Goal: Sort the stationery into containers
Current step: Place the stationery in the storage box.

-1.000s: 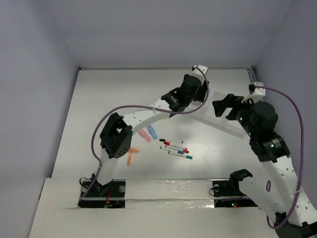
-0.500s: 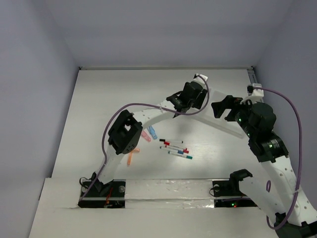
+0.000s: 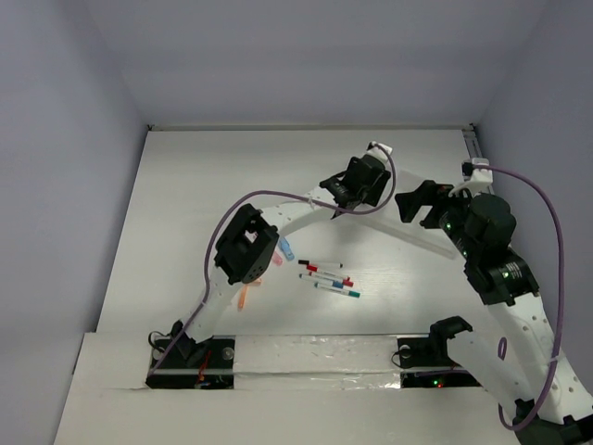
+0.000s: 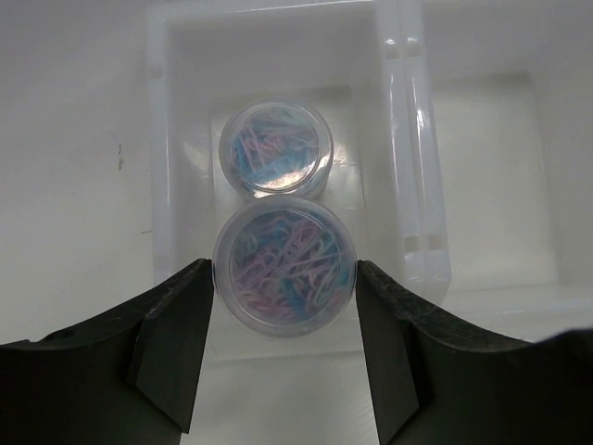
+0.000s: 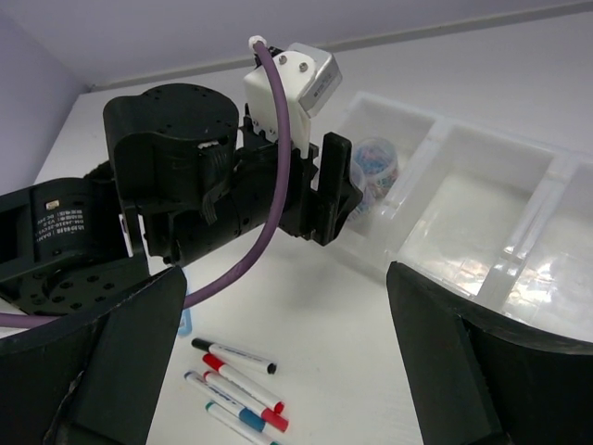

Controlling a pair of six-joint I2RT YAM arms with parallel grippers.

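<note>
As disc (image 4: 283, 264) hangs, tray (image 4: 405, 111) holds another (image 4: 276, 148)

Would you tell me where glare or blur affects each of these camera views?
Left wrist view: a glare patch sits on the farther round clear tub of coloured paper clips, and the translucent white plastic tray looks washed out. Right wrist view: the dark fingers of the right hand are soft-edged, the tray floor glossy. Top external view: even light, the thin white pens tiny.
</note>
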